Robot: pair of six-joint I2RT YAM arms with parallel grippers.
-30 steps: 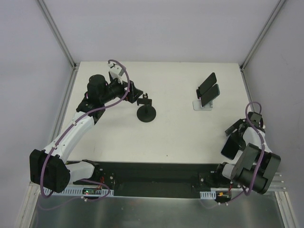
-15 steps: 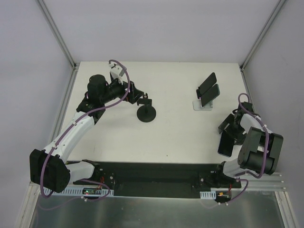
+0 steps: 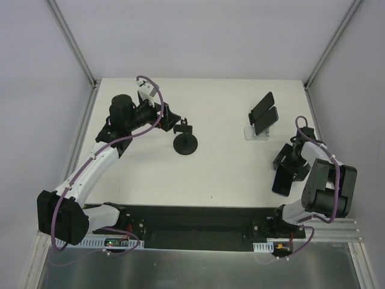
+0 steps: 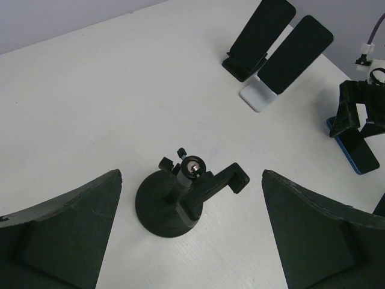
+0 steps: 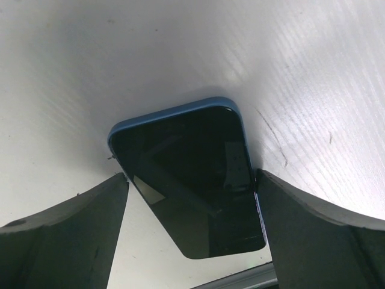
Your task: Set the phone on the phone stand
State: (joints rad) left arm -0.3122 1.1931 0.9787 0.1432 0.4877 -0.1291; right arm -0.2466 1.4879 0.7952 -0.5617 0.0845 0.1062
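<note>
Blue phone (image 3: pixel 280 183) lies flat on the table (image 3: pixel 228 168), lower right of the top view. Right claw (image 5: pixel 191 177) straddles it with jaws wide: right finger at the phone's edge, left finger just clear, no grip. Left claw (image 4: pixel 191 180) is spread wide and empty, black phone stand (image 4: pixel 174 208) just ahead.
</note>
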